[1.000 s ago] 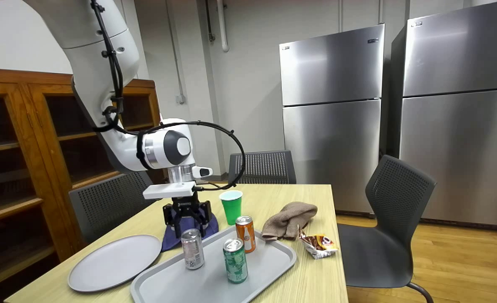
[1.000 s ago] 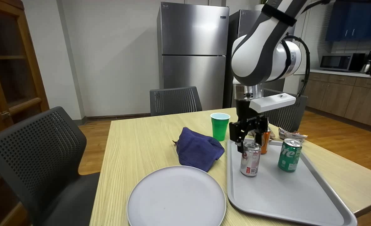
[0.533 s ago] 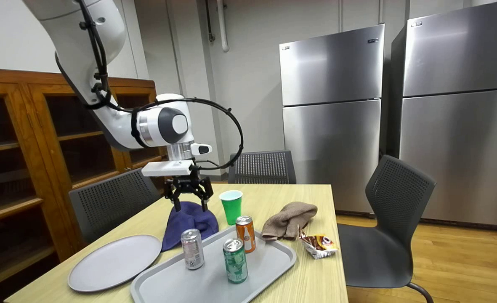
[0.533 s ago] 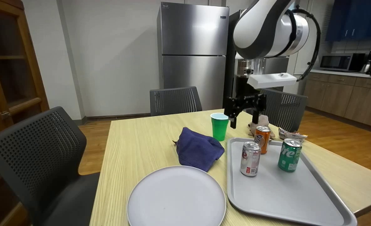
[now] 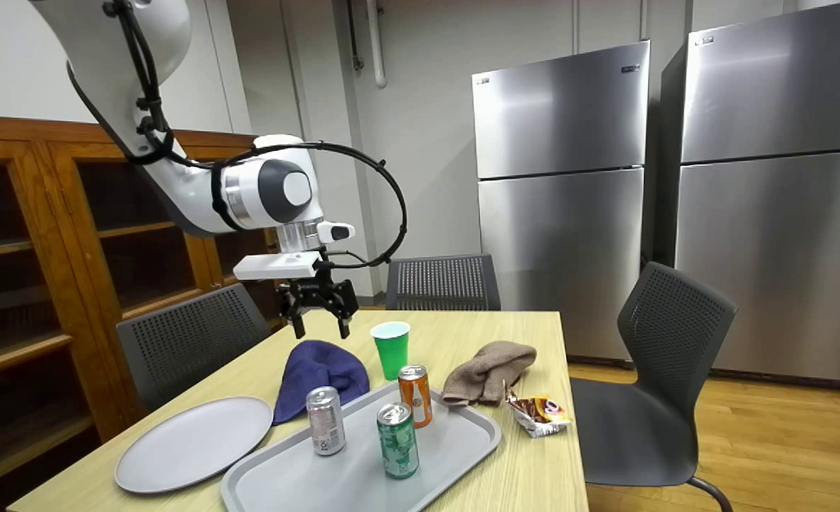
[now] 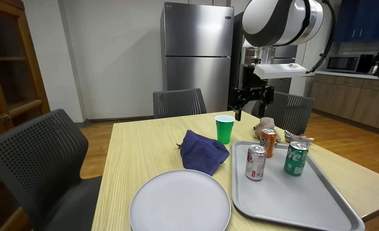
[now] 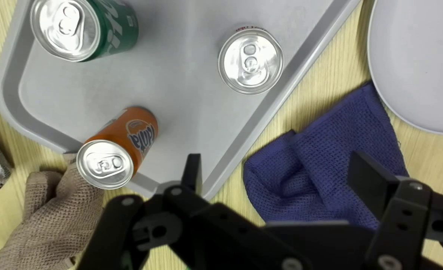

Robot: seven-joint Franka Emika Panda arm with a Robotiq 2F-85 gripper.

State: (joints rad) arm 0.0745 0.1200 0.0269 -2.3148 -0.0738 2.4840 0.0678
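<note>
At wrist view's bottom, gripper (image 7: 275,167) spread wide; silver can (image 7: 251,61) apart from it, upright on tray (image 7: 180,75), upper middle.

In an exterior view the hand (image 6: 249,114) hangs above the tabletop (image 6: 144,146), fingers (image 6: 237,114) spread; a tray (image 6: 292,205) bears an upright silver can (image 6: 256,162), orange can (image 6: 268,142) and green can (image 6: 296,158); a blue cloth (image 6: 202,153) lies between plate (image 6: 180,200) and green cup (image 6: 224,131).
</note>
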